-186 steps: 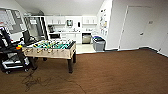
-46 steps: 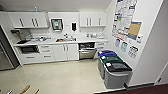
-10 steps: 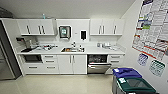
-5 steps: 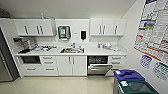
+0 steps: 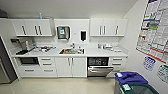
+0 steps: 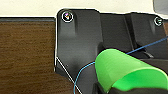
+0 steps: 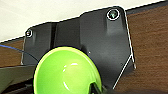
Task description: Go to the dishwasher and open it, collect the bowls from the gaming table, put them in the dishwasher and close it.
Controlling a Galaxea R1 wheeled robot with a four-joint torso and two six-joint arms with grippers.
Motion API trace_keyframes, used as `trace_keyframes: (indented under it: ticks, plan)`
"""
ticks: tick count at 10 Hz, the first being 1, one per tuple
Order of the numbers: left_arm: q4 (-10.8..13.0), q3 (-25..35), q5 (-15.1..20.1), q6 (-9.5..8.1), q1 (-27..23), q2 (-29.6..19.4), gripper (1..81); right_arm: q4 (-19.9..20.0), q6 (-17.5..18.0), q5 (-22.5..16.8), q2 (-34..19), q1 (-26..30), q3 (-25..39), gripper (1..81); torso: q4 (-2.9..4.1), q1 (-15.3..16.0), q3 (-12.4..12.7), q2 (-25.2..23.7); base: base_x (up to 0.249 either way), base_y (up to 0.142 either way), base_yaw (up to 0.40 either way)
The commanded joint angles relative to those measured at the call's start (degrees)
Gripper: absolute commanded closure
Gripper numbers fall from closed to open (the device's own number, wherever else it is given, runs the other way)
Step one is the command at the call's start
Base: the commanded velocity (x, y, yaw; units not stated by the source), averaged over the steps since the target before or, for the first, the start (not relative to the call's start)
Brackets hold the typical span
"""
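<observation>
The dishwasher [image 5: 98,70] sits under the white counter, right of the sink cabinet. Its steel door leans partly open and the dark inside with racks shows above it. In the left wrist view a lime-green bowl [image 6: 122,71] lies on its side close to the camera, with my left gripper [image 6: 110,90] shut on it from below. In the right wrist view a second lime-green bowl [image 7: 66,72] shows its shiny inside, and my right gripper [image 7: 96,88] is shut on its rim. Both bowls hang over my dark base plate. The gaming table is out of view.
A blue-lidded bin [image 5: 130,77] and a green bin [image 5: 140,89] stand at the near right, to the right of the dishwasher. A sink [image 5: 72,51] is mid-counter, a steel fridge [image 5: 3,65] at the far left, posters [image 5: 156,30] on the right wall. Pale floor lies ahead, brown wood floor under the wrists.
The whole kitchen view has shifted and grown a little as the camera came closer and squared up to the counter. The dishwasher door stays partly open.
</observation>
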Motion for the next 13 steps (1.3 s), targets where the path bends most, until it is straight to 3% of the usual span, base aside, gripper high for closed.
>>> trace_keyframes:
  ticks: [1,13]
  plan:
    - [-0.3,-0.2,3.2,0.32,-3.0,-0.5,81.1,-0.7,-0.2,-3.1,-0.7,2.9,0.3,81.1,0.0,0.0,0.0,0.0,0.144,0.0,0.0]
    - [-0.2,-0.2,3.1,0.32,-2.9,-0.5,81.1,-0.7,-0.2,-3.1,-0.6,3.0,0.3,81.1,0.0,-0.1,0.0,-0.1,0.141,0.0,0.0]
